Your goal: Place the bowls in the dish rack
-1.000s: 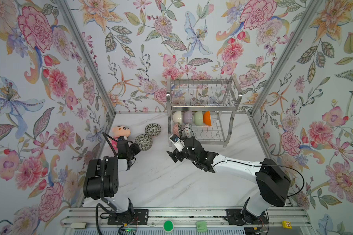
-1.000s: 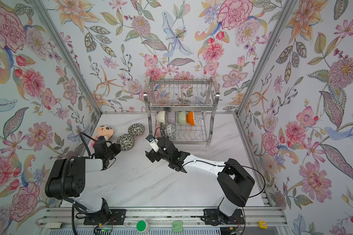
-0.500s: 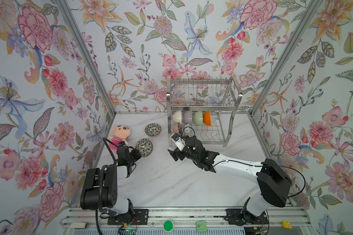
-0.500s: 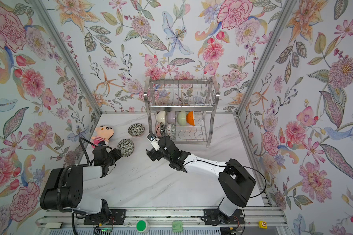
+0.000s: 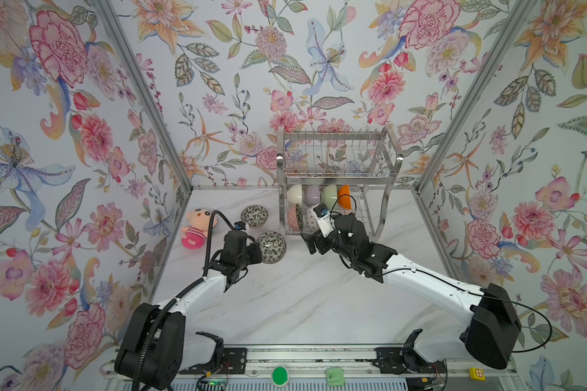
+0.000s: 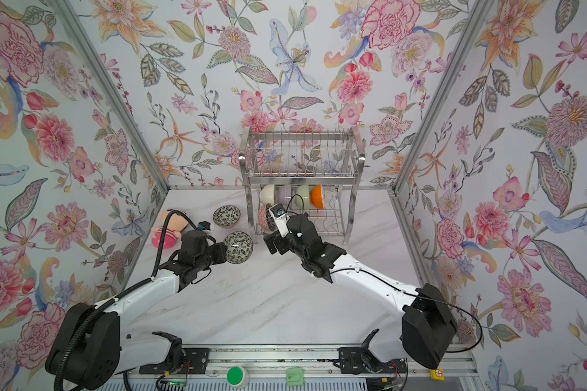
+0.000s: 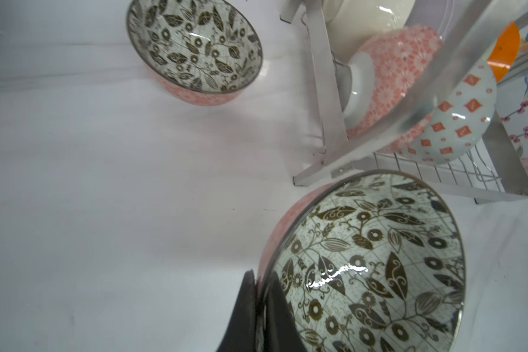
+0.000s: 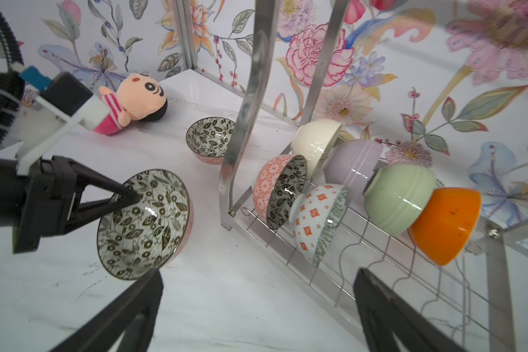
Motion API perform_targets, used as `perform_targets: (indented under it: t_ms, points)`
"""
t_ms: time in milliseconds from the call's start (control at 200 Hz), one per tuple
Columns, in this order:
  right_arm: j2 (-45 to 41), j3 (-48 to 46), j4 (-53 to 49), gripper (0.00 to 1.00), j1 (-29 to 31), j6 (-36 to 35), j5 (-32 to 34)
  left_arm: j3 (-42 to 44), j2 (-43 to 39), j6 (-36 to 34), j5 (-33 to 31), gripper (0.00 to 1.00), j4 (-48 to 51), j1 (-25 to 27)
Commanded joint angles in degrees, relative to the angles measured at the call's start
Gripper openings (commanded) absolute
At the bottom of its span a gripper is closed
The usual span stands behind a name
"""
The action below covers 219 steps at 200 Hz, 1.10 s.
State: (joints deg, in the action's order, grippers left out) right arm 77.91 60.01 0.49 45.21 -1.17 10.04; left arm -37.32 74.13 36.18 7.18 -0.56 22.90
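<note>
"What has the left gripper (image 8: pixel 131 195) got?"

"Its jaws are pinched tight on the rim of a small round ceramic bowl (image 8: pixel 143 225), dark leaves inside and pink outside. One finger is inside the rim and one outside, and the bowl is tilted."

"And the right gripper (image 8: pixel 258 279)?"

"Its jaws are spread wide, holding nothing. That bowl lies near one fingertip. The shiny two-tier steel wire dish rack (image 5: pixel 336 182) stands beyond the other, with six bowls (image 8: pixel 399 198) leaning in its lower tier."
</note>
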Motion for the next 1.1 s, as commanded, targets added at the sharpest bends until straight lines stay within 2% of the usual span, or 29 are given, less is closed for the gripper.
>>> perform_targets:
  t_ms: [0,80,180,335,450,681,876,981,1091]
  points:
    - [-3.44,-2.19,-6.29,0.99,-1.88,2.96,2.97,-4.09,2.36,0.67,-3.9,0.0,2.82,7.89]
    - [-6.21,-4.1,-6.96,0.99,-3.39,4.25,2.94,-5.99,5.06,1.94,-6.42,0.0,2.72,14.35]
    - [-8.54,-5.68,-7.96,0.99,-5.52,5.6,1.73,-8.79,9.98,2.65,-5.49,0.0,0.94,18.76]
    - [-10.49,-4.58,-13.99,0.99,-7.77,5.91,3.33,-15.19,18.41,1.61,-5.25,0.0,1.95,22.02]
    - [-11.99,-4.43,-17.33,0.99,-12.03,8.86,0.75,-18.51,22.3,0.92,-5.04,0.0,1.78,23.8]
    - [-13.69,-6.12,-18.76,0.99,-14.25,10.46,-2.69,-24.05,27.86,-1.23,-4.74,0.0,5.05,24.96]
    - [-13.6,-5.95,-19.48,0.99,-14.31,11.03,-3.19,-24.83,28.61,-1.55,-4.98,0.17,5.25,24.96]
    - [-13.46,-5.97,-19.47,0.99,-14.38,11.71,-3.67,-25.03,28.64,-1.96,-4.99,0.2,5.16,24.93]
    - [-13.05,-5.94,-19.47,0.99,-14.37,12.11,-3.89,-25.12,27.25,-2.77,-6.59,0.29,5.29,24.88]
